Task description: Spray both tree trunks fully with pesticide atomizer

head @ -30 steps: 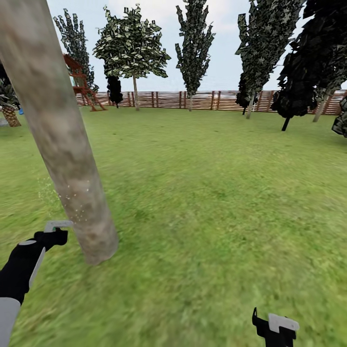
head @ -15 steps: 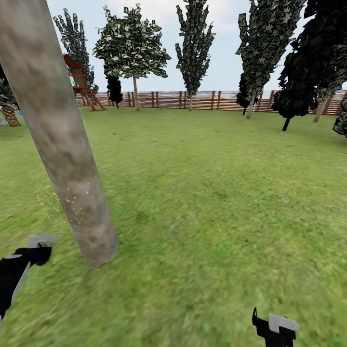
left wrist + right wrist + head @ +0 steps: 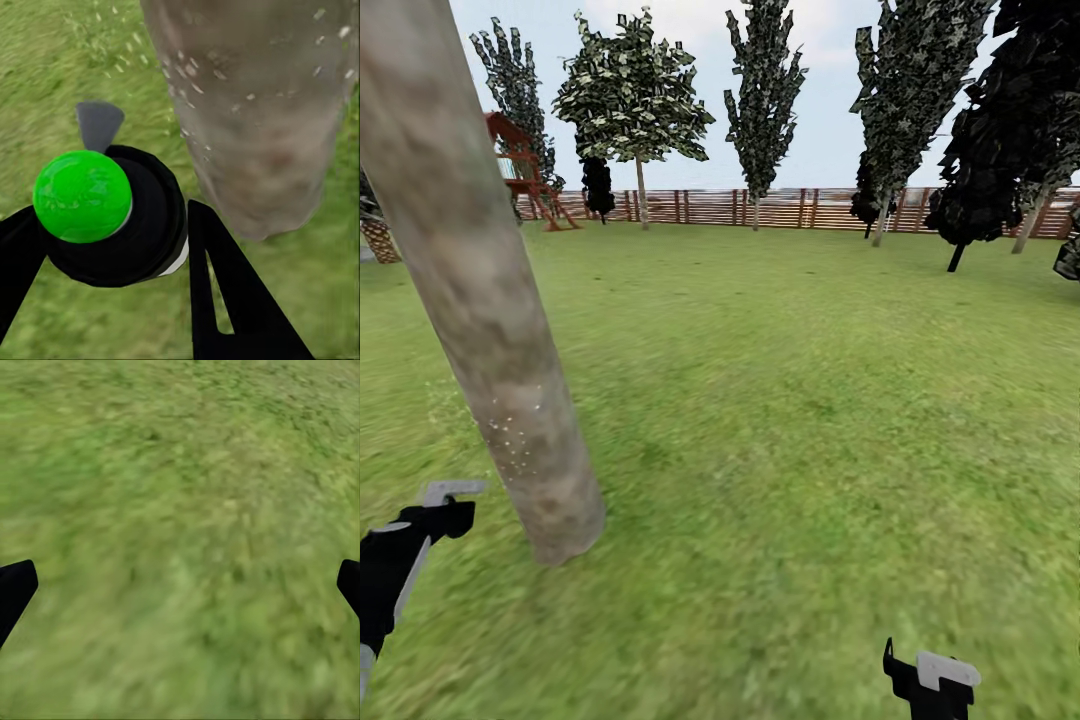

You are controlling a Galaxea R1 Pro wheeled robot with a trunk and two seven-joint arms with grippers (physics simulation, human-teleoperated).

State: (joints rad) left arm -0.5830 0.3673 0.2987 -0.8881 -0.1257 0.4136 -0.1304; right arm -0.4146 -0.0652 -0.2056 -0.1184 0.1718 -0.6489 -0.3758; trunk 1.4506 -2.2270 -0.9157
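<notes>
We stand on the lawn (image 3: 810, 420) of the garden, with the thick grey-brown tree trunk (image 3: 470, 280) rising at a tilt just ahead of our left side, its base planted in the grass. Fine white specks of pesticide (image 3: 515, 440) dot the lower bark and drift faintly over the grass beside it; in the left wrist view the same specks (image 3: 199, 86) lie scattered across the trunk (image 3: 262, 127) and the turf next to it.

Our left gripper (image 3: 435, 515) hangs low near the foot of the trunk, apart from the bark. In the left wrist view its fingers (image 3: 225, 300) are closed around the pesticide atomizer (image 3: 112, 214), a round black body with a bright green cap and a grey nozzle (image 3: 99, 124) pointing up the picture, at the grass left of the trunk. The atomizer sits clamped between the two black fingers, off the floor.

Our right gripper (image 3: 932, 680) sits low at our right, over bare grass. In the right wrist view its fingers (image 3: 15, 589) stand spread wide at the two sides, with nothing between them but lawn (image 3: 180, 540).

Far across the lawn a brown slat fence (image 3: 780, 207) closes the garden, with several leafy trees (image 3: 635, 95) before it and a red wooden play frame (image 3: 525, 170) near its left end.
</notes>
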